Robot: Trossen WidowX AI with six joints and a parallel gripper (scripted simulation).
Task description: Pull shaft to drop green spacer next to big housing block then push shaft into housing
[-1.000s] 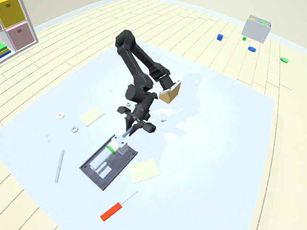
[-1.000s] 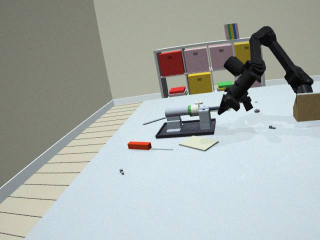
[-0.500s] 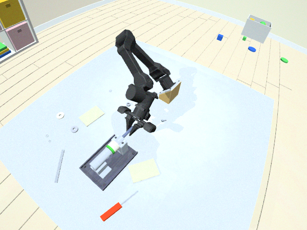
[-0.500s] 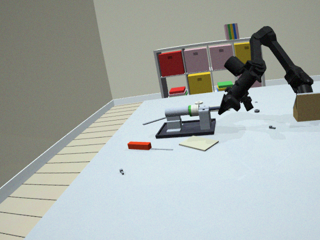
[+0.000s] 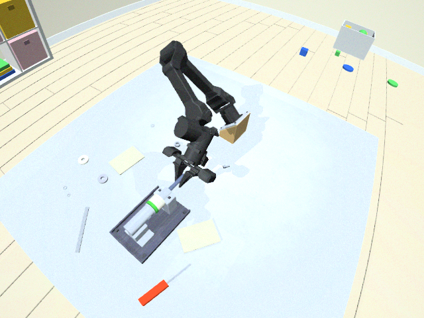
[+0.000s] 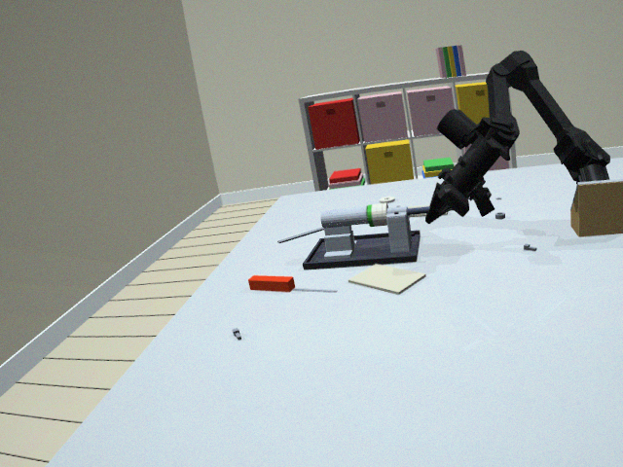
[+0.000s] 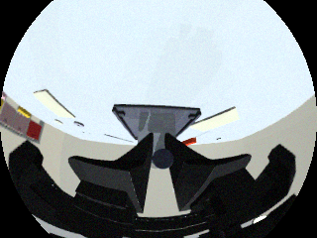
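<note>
End effector: closed on the shaft, gripping near its outer end, angled down toward it from the arm side.
Shaft: held between the fingers, running through the upright grey support and in line with the housing.
Green spacer: up in the assembly, beside the end of the housing, off the table.
Off-white spacer section: between green spacer and grey support, also up in line.
Housing: lying level, pale grey and cylindrical, carried on a block above the tray.
Grey support: standing upright at the tray's arm-side end.
Dark tray: flat on the table, beneath the whole assembly.
Screwdriver: lying apart from the tray, orange-red handle.
Cream square: flat just beside the tray.
White ring: flat on the table, well apart from the shaft.
</note>
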